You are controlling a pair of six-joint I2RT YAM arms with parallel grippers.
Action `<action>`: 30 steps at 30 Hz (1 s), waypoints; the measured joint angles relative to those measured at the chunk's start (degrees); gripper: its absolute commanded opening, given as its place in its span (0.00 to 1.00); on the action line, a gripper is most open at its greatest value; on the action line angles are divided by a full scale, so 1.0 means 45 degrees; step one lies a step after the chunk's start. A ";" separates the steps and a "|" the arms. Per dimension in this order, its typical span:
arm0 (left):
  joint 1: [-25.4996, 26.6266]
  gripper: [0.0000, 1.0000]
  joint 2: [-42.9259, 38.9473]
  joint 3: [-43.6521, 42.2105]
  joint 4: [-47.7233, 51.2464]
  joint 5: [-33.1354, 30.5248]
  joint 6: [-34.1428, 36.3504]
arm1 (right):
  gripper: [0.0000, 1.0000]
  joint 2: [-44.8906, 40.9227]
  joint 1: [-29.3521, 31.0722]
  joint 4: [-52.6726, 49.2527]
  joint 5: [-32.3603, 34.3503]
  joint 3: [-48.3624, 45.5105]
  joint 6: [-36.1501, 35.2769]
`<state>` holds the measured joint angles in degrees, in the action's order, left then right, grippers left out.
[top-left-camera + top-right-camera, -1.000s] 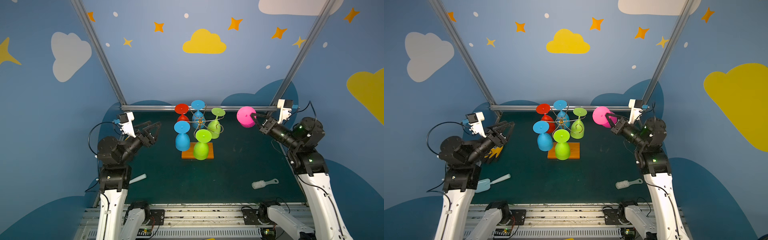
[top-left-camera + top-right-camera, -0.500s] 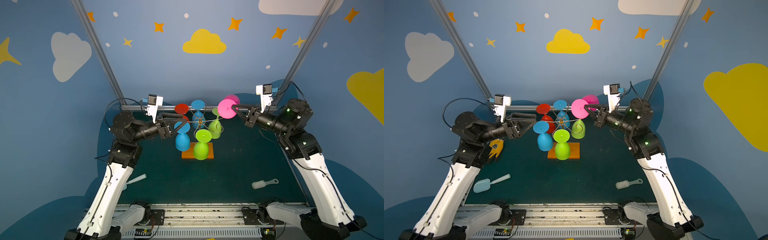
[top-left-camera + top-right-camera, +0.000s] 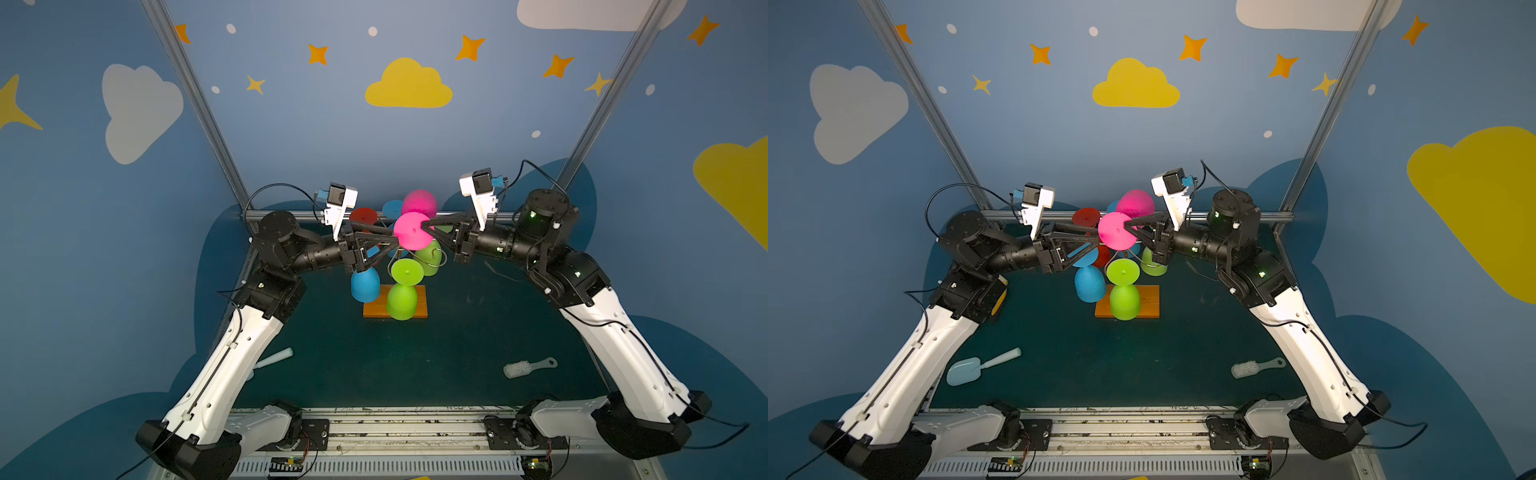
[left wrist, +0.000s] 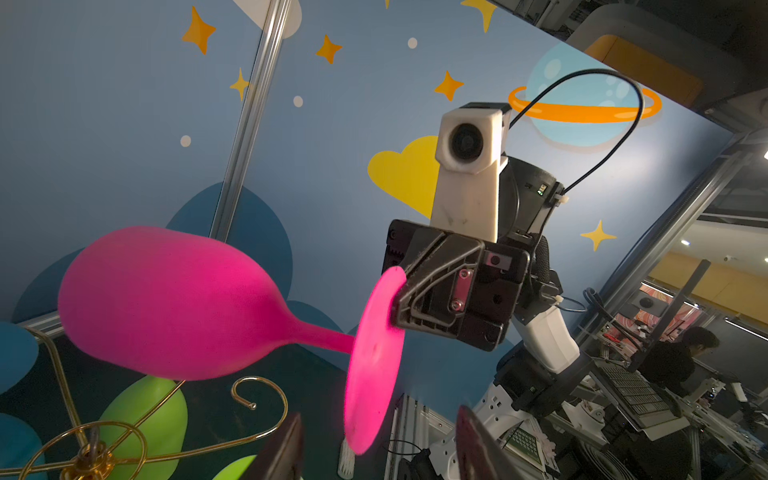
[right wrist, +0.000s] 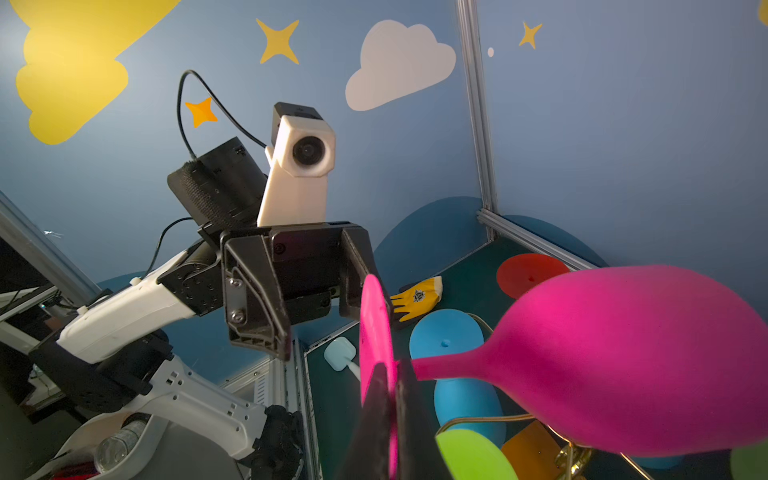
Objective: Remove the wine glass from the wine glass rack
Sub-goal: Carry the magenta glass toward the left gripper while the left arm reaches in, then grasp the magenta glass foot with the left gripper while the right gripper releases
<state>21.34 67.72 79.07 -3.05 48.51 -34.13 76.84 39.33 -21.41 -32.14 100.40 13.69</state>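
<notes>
While the right gripper [image 3: 424,227] is pinching the flat foot of the pink wine glass [image 3: 409,232] between its pressed fingers, the glass is lying sideways in the air, a little above the centre of both top views. Its bowl is pointing toward the back wall, so the inside of it is not showing. In the left wrist view the pink wine glass [image 4: 166,303] is hanging over an empty curled arm of the wine glass rack [image 4: 95,453], apart from the wire.

The left gripper [image 3: 392,240] is reaching in from the left of the frame with its fingers spread, and the rim of the pink foot is sitting between them. Whether they are touching the foot, I cannot tell.

The wine glass rack [image 3: 422,301] is standing at the middle of the dark green table [image 3: 457,353]. It is carrying two blue glasses, two green glasses [image 3: 402,301] and a red one, all hanging with the bowl down, so what is in them is hidden. A red foot [image 3: 363,216] is showing behind the left gripper.

A white brush [image 3: 528,368] is lying at the lower right of the table, and a pale blue scoop [image 3: 967,370] at the lower left.
</notes>
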 measured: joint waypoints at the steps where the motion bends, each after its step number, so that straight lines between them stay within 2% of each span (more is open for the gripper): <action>1: 0.0015 0.50 0.0015 0.0000 -0.0005 -0.0073 0.0024 | 0.00 0.0068 0.0131 -0.0005 0.0019 0.0024 -0.0073; 4: 0.0024 0.28 0.0078 0.0015 -0.0058 -0.0160 0.0039 | 0.00 0.0209 0.0442 -0.0024 0.0053 0.0087 -0.0180; 8: 0.0049 0.12 0.0233 0.0087 -0.0146 -0.0146 0.0000 | 0.00 0.0355 0.0714 -0.0073 0.0185 0.0146 -0.0257; 11: 0.0049 0.03 0.0238 0.0087 -0.0185 -0.0112 0.0039 | 0.00 0.0418 0.0758 -0.0078 0.0277 0.0146 -0.0253; 14: 0.0039 0.03 0.0185 0.0092 -0.0175 -0.0024 0.0112 | 0.00 0.0418 0.0758 -0.0078 0.0355 0.0146 -0.0262; 15: 0.0015 0.03 0.0146 0.0092 -0.0146 -0.0024 0.0112 | 0.04 0.0403 0.0763 -0.0078 0.0374 0.0146 -0.0296; 17: -0.0058 0.03 0.0092 0.0092 -0.0097 0.0049 0.0044 | 0.25 0.0355 0.0763 -0.0151 0.0539 0.0146 -0.0423; 19: -0.0311 0.03 0.0044 0.0097 -0.0097 0.0102 -0.0330 | 0.53 0.0233 0.0753 -0.0379 0.0928 0.0112 -0.0806; 21: -0.0855 0.03 0.0039 0.0097 -0.0287 0.0209 -0.0962 | 0.67 -0.0102 0.0636 -0.0471 0.1428 -0.0180 -0.1209; 27: -0.2059 0.03 0.0044 0.0083 -0.1559 0.0695 -0.3152 | 0.88 -0.2108 0.0015 -0.0044 0.2773 -0.2181 -0.2812; 30: -0.2103 0.03 0.0044 0.0083 -0.2025 0.0918 -0.3920 | 0.90 -0.2662 -0.0083 0.0685 0.3138 -0.3011 -0.3818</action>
<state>11.88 67.92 79.44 -12.16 52.64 -51.77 64.86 38.96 -18.33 -18.02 86.85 -3.49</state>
